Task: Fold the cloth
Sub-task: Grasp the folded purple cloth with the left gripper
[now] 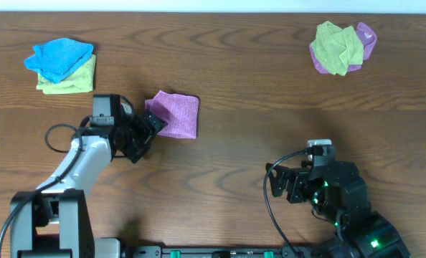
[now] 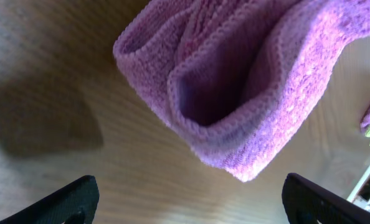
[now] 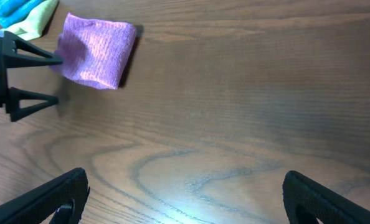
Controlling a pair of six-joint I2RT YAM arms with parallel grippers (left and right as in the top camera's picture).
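The purple cloth (image 1: 177, 115) lies folded into a small rectangle on the wooden table, left of centre. It fills the top of the left wrist view (image 2: 247, 81), its layered edges gaping a little, and shows small in the right wrist view (image 3: 98, 51). My left gripper (image 1: 147, 133) is open and empty, just left of the cloth's near-left corner, fingertips close to it but holding nothing. My right gripper (image 1: 292, 185) is open and empty over bare wood at the front right, far from the cloth.
A bright blue cloth (image 1: 59, 57) lies on a yellow-green cloth (image 1: 71, 80) at the back left. A yellow-green cloth (image 1: 335, 46) crumpled over another purple one (image 1: 365, 36) sits at the back right. The table's front edge is near both arm bases.
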